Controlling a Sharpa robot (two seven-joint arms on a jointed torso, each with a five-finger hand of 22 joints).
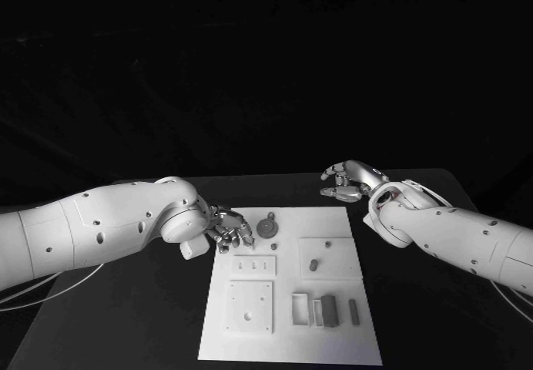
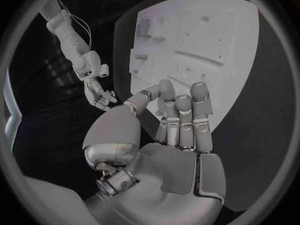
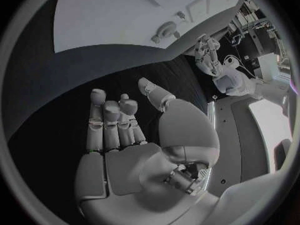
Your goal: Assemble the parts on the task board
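Note:
The white task board lies in the middle of the black table. On its far end sit a round grey part, a tiny part and two small grey parts. Dark blocks stand near its front. My left hand hovers at the board's far left corner, beside the round part, fingers closed on a small part. My right hand hangs over bare table beyond the board's far right corner, fingers half curled with nothing in them.
Raised white plates take up the board's middle. A pale block and a thin grey bar stand next to the dark blocks. Black table surrounds the board on both sides.

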